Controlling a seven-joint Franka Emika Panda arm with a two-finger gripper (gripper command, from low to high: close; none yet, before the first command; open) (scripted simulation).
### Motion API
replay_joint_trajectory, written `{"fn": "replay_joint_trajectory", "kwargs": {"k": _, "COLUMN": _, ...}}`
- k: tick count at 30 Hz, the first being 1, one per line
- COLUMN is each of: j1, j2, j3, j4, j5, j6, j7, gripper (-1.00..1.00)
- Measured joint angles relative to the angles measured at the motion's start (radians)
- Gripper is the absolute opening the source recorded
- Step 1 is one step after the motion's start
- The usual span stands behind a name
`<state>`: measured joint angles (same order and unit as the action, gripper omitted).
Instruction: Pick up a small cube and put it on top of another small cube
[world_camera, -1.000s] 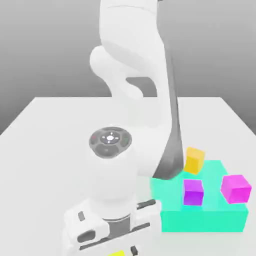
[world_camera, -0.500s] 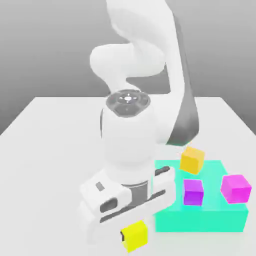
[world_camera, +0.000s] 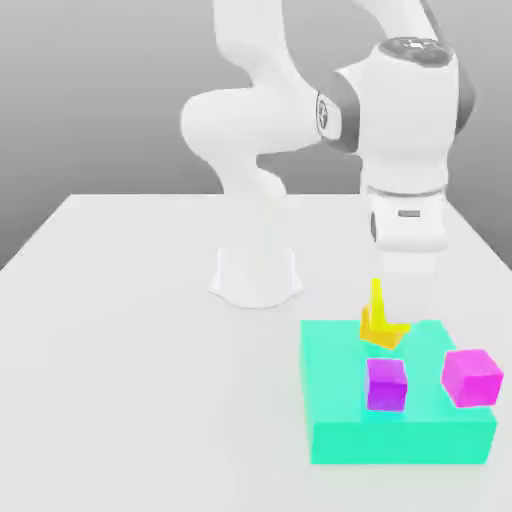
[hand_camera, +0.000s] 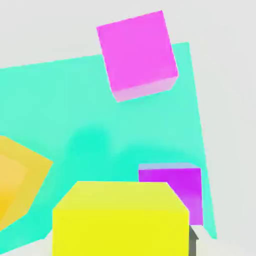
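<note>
With the hand (world_camera: 377, 296) pinching the yellow cube (hand_camera: 120, 219) above the teal block beside the purple cube, centre it squarely over that cube before lowering and releasing.

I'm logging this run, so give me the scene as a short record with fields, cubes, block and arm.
held cube: yellow cube, in the gripper, above the teal block beside the purple cube
target: purple cube, near the teal block's front edge
teal block: flat on the white table
on or by block: orange cube, pink cube
</note>
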<state>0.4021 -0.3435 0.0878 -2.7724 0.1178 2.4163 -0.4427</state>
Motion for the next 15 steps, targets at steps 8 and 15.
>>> {"fn": "replay_joint_trajectory", "kwargs": {"k": 8, "j1": 0.126, "j2": -0.149, "j3": 0.042, "j4": -0.164, "j5": -0.019, "j6": 0.025, "j7": -0.188, "gripper": -1.00}}
{"fn": "replay_joint_trajectory", "kwargs": {"k": 15, "j1": 0.125, "j2": -0.023, "j3": 0.052, "j4": -0.198, "j5": -0.019, "j6": 0.187, "j7": -0.191, "gripper": 1.00}}
